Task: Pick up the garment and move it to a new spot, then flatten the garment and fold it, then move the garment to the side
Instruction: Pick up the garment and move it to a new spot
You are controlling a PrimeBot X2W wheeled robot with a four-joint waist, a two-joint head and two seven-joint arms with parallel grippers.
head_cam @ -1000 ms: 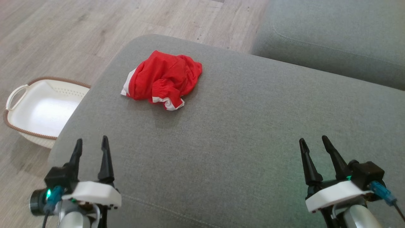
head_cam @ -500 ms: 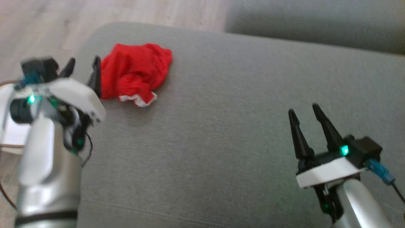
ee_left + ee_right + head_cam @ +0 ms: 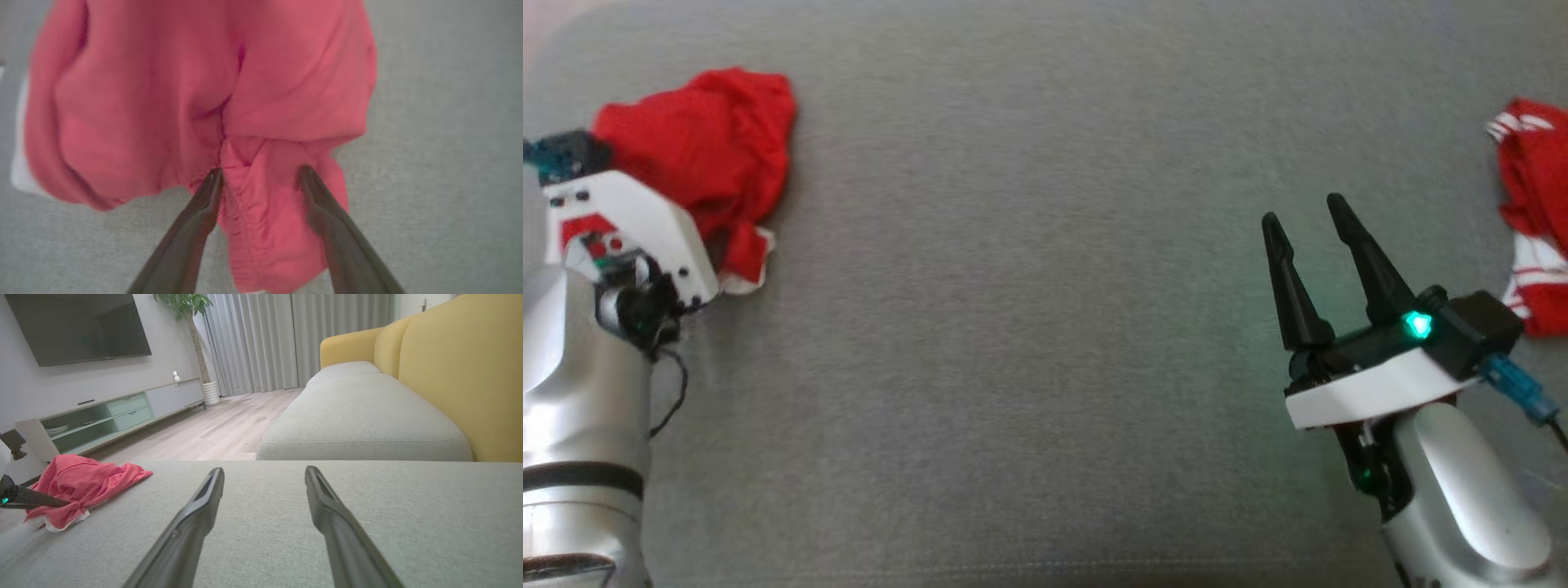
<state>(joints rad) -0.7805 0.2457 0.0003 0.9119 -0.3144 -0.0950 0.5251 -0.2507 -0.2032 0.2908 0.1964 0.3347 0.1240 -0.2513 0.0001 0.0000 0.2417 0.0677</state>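
The crumpled red garment (image 3: 711,139) lies on the grey sofa cushion (image 3: 1029,327), to the robot's left. The left end effector (image 3: 259,175) is right at it, fingers apart – a fold of cloth sits between the tips, unpinched. The right end effector (image 3: 1303,211), also spread wide, hovers well apart from it

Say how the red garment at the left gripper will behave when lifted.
Likely floppy: the red garment lies crumpled in soft folds and should droop. Probably light, thin cloth. The gathered fold within the open left gripper should pinch easily.
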